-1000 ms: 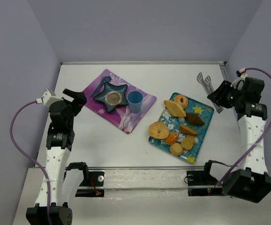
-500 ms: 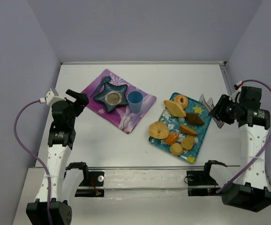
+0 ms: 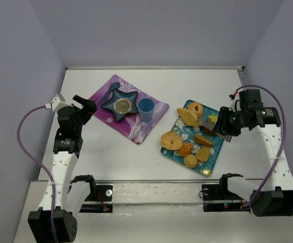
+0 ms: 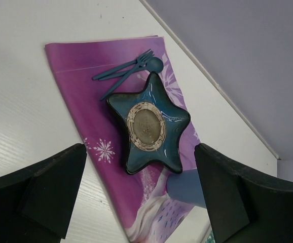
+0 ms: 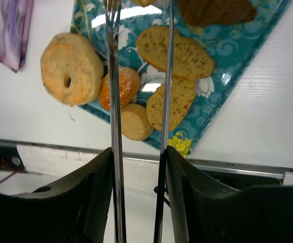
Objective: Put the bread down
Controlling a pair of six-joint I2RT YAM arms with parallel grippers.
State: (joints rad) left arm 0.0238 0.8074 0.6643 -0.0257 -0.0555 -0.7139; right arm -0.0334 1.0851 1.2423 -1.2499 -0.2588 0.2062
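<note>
I am keeping the right gripper [image 5: 139,158] clamped on the metal tongs [image 5: 114,76], their tines hanging over the tray [image 5: 237,45]. The bread [image 5: 120,86] is lying at the tray's near-left side, untouched. Next, I judge, I am needing to straddle it and squeeze. The left gripper [image 4: 139,152] is idling, fingers apart.

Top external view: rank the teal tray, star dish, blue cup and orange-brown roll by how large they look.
1. teal tray
2. star dish
3. blue cup
4. orange-brown roll
</note>
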